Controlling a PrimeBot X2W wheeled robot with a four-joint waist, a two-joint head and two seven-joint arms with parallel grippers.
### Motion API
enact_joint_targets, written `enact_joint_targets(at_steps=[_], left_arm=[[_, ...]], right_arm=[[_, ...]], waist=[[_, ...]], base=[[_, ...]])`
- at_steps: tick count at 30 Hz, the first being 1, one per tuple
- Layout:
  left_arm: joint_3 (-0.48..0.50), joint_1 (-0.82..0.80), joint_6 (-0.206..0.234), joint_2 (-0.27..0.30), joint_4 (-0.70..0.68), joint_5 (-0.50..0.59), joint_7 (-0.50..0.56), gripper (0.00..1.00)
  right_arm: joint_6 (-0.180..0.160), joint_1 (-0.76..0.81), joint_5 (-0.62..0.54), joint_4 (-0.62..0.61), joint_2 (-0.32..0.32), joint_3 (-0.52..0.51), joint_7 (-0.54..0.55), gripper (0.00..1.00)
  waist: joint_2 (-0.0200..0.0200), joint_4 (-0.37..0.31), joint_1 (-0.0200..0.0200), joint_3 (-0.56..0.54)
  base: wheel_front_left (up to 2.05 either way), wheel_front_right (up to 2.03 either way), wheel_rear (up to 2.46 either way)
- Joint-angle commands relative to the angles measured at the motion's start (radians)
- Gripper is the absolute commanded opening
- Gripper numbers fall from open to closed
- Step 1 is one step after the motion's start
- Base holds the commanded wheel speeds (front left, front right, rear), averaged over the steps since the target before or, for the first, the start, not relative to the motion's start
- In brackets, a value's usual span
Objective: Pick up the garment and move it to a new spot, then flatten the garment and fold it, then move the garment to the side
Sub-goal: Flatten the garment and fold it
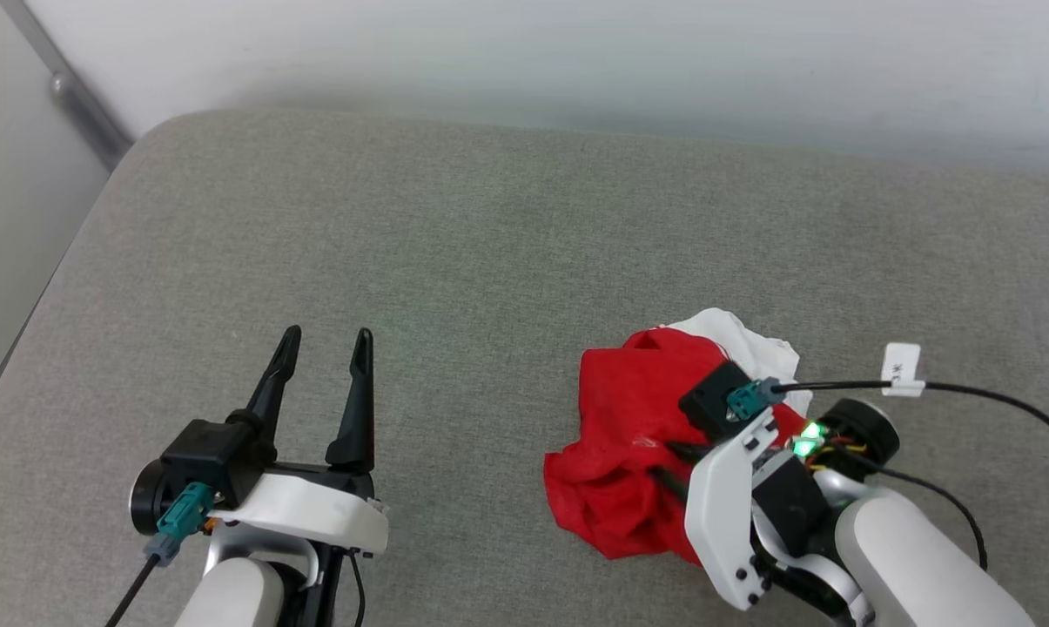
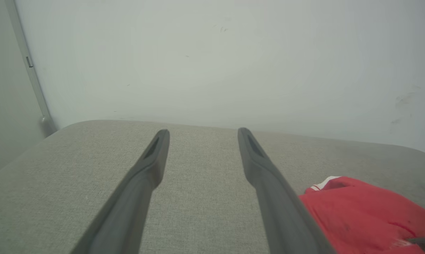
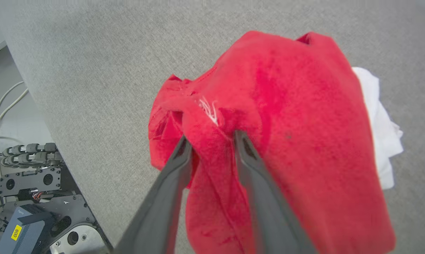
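The garment (image 1: 620, 418) lies crumpled on the grey cushion (image 1: 489, 261) at the right front, red with a white sleeve (image 1: 750, 344) poking out at its far side. My right gripper (image 1: 663, 461) presses down into the heap. In the right wrist view its fingers (image 3: 177, 165) stand partly apart astride a raised ridge of the red garment (image 3: 304, 123), touching it on both sides; the right gripper (image 3: 211, 137) has the cloth resting on the cushion. My left gripper (image 1: 328, 333) hovers open and empty at the left front, well clear of the garment (image 2: 357, 211); the left gripper (image 2: 203, 130) points at the wall.
The cushion's rounded left edge (image 1: 63, 261) drops to the floor, and a pale wall (image 1: 576, 52) runs behind it. A black cable with a white tag (image 1: 903, 366) trails over the right arm. The robot's base (image 3: 29, 197) sits below the cushion's front edge.
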Motion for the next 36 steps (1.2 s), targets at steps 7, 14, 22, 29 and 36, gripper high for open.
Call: enact_joint_targets(at_steps=[7,14,22,29,36], left_arm=[[0.035,0.020,-0.022,-0.014,0.012,0.022,-0.003,1.00],[0.047,0.029,-0.035,-0.016,0.018,0.035,-0.003,1.00],[0.048,0.035,-0.041,-0.012,0.029,0.032,-0.003,1.00],[0.040,0.029,-0.044,-0.007,0.036,0.028,0.002,1.00],[0.038,0.042,-0.037,-0.006,0.045,0.022,0.000,1.00]], right_arm=[[0.000,-0.038,-0.016,-0.060,0.018,-0.078,-0.098,0.00],[0.000,0.092,-0.059,-0.146,0.070,-0.372,-0.156,0.00],[0.000,0.342,-0.059,-0.106,0.210,-0.734,-0.183,0.00],[0.000,0.413,-0.014,0.053,0.251,-0.817,-0.256,1.00],[0.000,0.373,-0.048,0.010,0.253,-0.792,-0.565,1.00]], waist=[[-0.0001,-0.048,-0.0001,-0.019],[-0.0001,-0.105,-0.0001,-0.040],[-0.0001,-0.143,-0.0001,-0.041],[-0.0001,-0.148,-0.0001,-0.033],[-0.0001,-0.137,-0.0001,-0.049]], base=[[0.00,0.00,0.00],[0.00,0.00,0.00],[0.00,0.00,0.00],[0.00,0.00,0.00],[0.00,0.00,0.00]])
